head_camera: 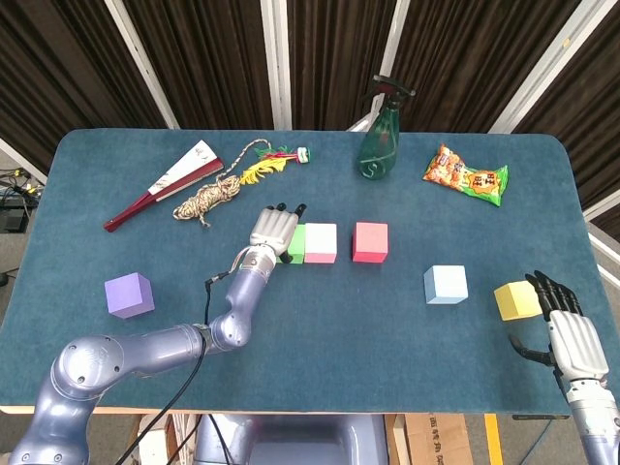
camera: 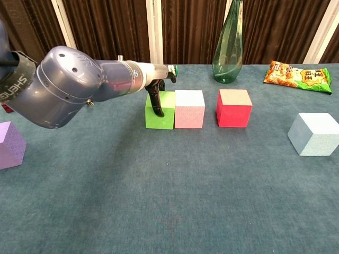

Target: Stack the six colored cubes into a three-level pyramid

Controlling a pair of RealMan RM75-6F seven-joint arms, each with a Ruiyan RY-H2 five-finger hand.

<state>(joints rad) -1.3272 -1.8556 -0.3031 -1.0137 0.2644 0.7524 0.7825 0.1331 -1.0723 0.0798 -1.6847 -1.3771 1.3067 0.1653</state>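
High overhead head, low chest.

Left arm reaching to frame centre, right hand low at the lower right.

The left arm runs from the lower left of the head view up toward the middle, its hand (head_camera: 272, 231) stretched flat with fingers (camera: 155, 100) extended and a dark finger hanging down in the chest view. The right hand (head_camera: 570, 339) sits at the lower right edge of the head view, back upward, dark fingertips (head_camera: 548, 288) pointing toward the top of the frame, holding nothing.
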